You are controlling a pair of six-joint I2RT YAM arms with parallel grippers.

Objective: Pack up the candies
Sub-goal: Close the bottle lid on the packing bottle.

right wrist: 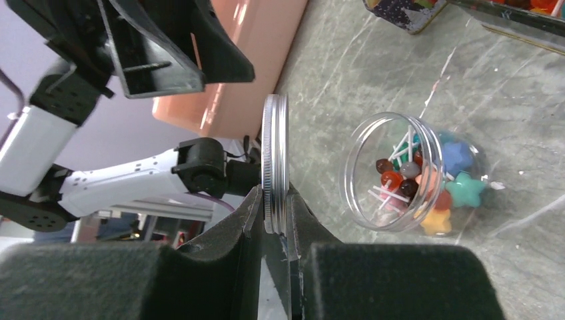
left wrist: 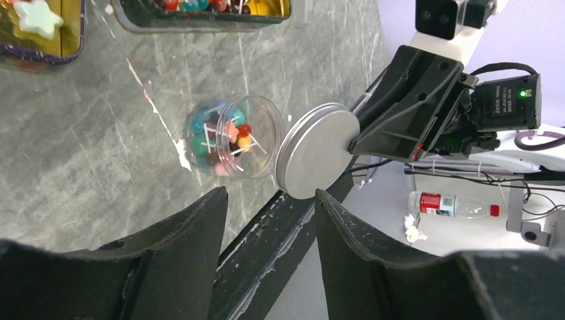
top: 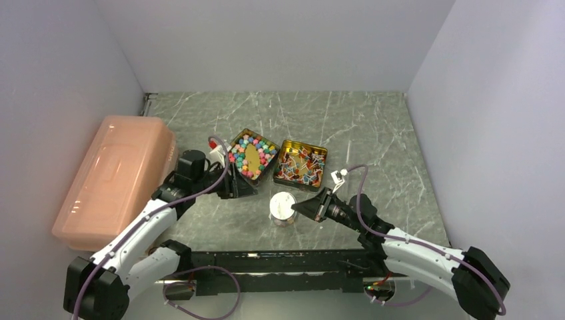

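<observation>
Beside open jar (right wrist: 406, 173) | right jaws pinch lid (right wrist: 274, 163) | left jaws apart, empty | tins (right wrist: 403, 13) beyond

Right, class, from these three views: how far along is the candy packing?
Done: the clear jar holds some candies, stars and lollipops. In hand: the right gripper pinches the jar's metal lid, off the jar; the left gripper is open and empty. Left: the left gold tin and right gold tin hold many more, and the jar needs closing.
</observation>
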